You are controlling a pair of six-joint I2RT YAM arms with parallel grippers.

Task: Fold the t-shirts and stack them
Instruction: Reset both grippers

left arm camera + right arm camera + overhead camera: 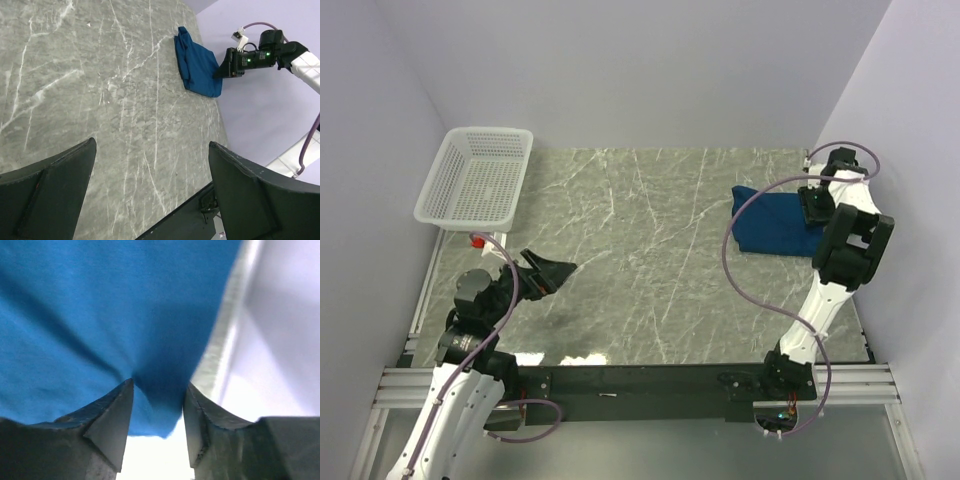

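Note:
A dark blue t-shirt (775, 225) lies folded into a small bundle at the far right of the marble table; it also shows in the left wrist view (197, 65). No print or label shows. My right gripper (814, 207) is at the bundle's right edge. In the right wrist view (159, 385) its jaws are opening around a bunched fold of the blue cloth (100, 315), with creases running toward the gap. My left gripper (555, 272) hovers over the near left of the table, far from the shirt, with its jaws wide open and empty (152, 145).
A white plastic mesh basket (480, 180) stands at the far left corner, hanging over the table edge. A small red object (477, 240) sits near it. The table's right edge and the wall run just behind the shirt. A black rail (640, 380) lines the near edge.

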